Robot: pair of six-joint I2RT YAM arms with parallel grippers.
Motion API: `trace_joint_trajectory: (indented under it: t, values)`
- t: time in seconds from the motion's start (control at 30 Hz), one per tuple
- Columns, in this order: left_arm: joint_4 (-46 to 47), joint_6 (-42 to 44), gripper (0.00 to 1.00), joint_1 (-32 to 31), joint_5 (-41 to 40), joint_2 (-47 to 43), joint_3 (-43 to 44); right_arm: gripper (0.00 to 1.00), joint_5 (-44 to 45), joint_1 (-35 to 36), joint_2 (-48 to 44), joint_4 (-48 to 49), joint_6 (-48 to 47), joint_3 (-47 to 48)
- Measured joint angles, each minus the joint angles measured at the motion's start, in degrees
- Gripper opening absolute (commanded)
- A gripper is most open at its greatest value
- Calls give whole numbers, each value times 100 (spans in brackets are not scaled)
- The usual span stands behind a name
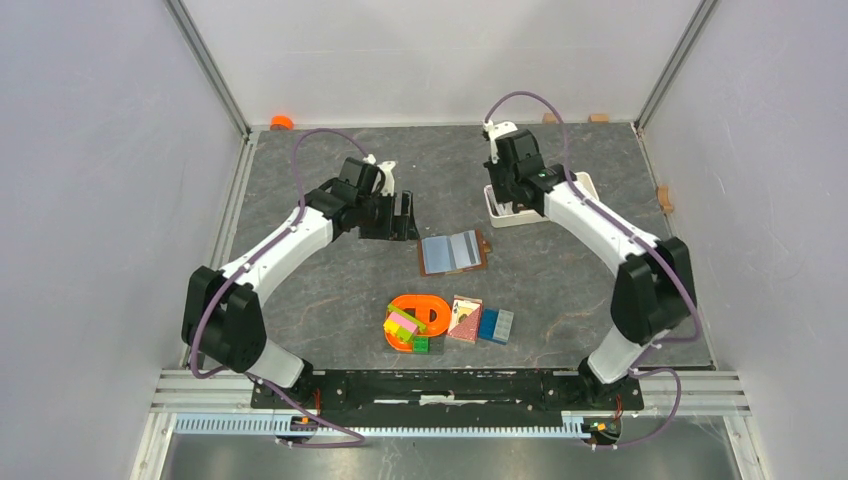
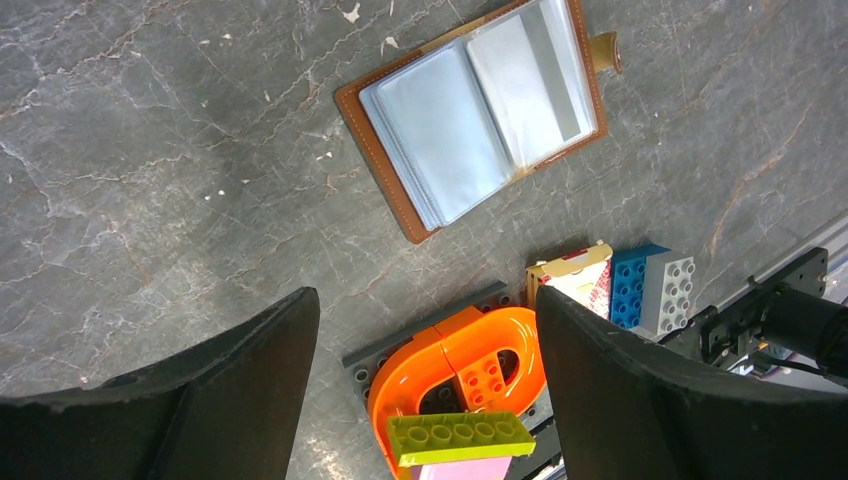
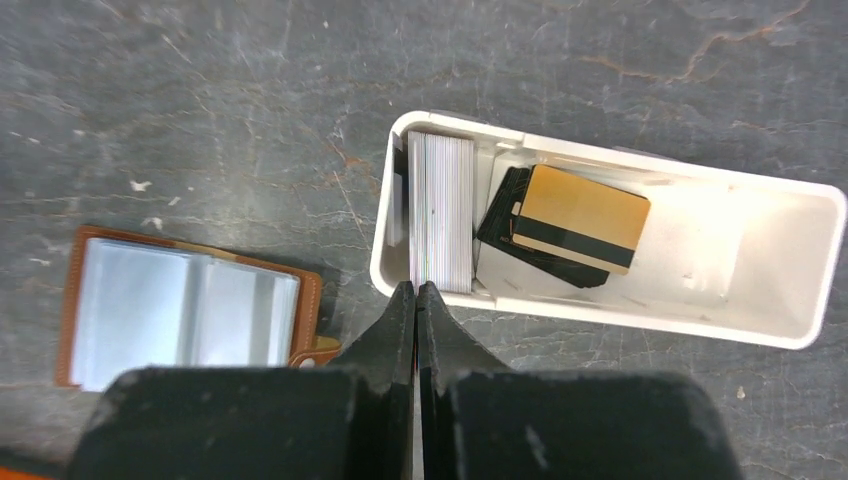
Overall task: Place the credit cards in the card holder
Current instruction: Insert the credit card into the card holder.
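Note:
The brown card holder (image 1: 455, 252) lies open in the middle of the table, its clear sleeves facing up. It also shows in the left wrist view (image 2: 480, 110) and the right wrist view (image 3: 180, 310). The credit cards are in the white tray (image 1: 590, 185): a pale stack on edge (image 3: 445, 210) and a gold card on dark ones (image 3: 580, 215). My right gripper (image 3: 416, 287) hovers at the tray's near left rim (image 3: 620, 320), shut with a thin card edge between its fingers. My left gripper (image 2: 425, 295) is open and empty, left of the card holder.
An orange curved block piece with green and pink bricks (image 1: 415, 322), a red playing-card pack (image 1: 465, 318) and blue and grey blocks (image 1: 496, 325) lie near the front edge. A small orange object (image 1: 282, 122) sits at the back left corner.

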Motion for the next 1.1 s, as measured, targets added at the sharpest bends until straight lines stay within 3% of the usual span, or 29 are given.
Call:
trace_joint_trajectory:
  t: [0.27, 0.43, 0.73, 1.1]
  values:
    - [640, -531, 82, 0, 243, 33, -450, 0, -645, -13, -1453, 876, 778, -1084]
    - [1139, -1029, 77, 0, 575, 588, -555, 0, -1423, -11, -1731, 1709, 1580, -2072]
    - [1537, -1447, 68, 0, 728, 1386, -577, 0, -2306, 164, -1683, 3244, 3222, -3862]
    - [1609, -1475, 66, 0, 702, 1829, -573, 0, -2625, 229, -909, 4245, 3847, -3974]
